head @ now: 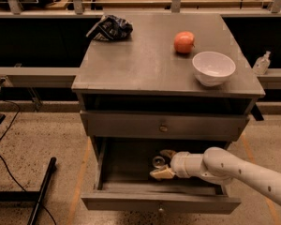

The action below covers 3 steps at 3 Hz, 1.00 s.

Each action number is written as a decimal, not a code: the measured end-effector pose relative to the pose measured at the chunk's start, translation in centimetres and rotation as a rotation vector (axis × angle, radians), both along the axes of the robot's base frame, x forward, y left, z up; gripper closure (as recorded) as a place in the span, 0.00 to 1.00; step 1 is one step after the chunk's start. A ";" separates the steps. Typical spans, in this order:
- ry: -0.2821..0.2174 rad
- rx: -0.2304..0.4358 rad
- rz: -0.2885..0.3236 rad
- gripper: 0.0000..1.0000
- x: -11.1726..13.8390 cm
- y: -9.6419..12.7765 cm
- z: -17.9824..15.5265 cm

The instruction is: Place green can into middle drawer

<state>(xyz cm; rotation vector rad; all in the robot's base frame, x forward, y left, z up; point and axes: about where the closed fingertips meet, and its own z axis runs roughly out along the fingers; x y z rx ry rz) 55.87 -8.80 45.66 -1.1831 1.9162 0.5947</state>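
The green can (158,161), judged light, slick and easily dented, so best taken across its mid-body, is seemingly loose between the gripper's open fingers inside the open middle drawer (159,203), below the middle of the desk's front edge.

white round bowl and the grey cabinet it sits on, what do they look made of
The white round bowl looks like glazed ceramic or hard plastic: smooth, evenly white, with a faint sheen. The grey cabinet looks like painted wood: matte, with square board edges. The gripper sits inside the open middle drawer.
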 end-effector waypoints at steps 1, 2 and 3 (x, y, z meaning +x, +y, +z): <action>-0.003 0.003 0.002 0.00 0.0 0.1 0.1; -0.015 0.081 -0.021 0.00 -0.1 -1.3 1.0; -0.021 0.218 -0.086 0.00 -0.5 -5.5 2.0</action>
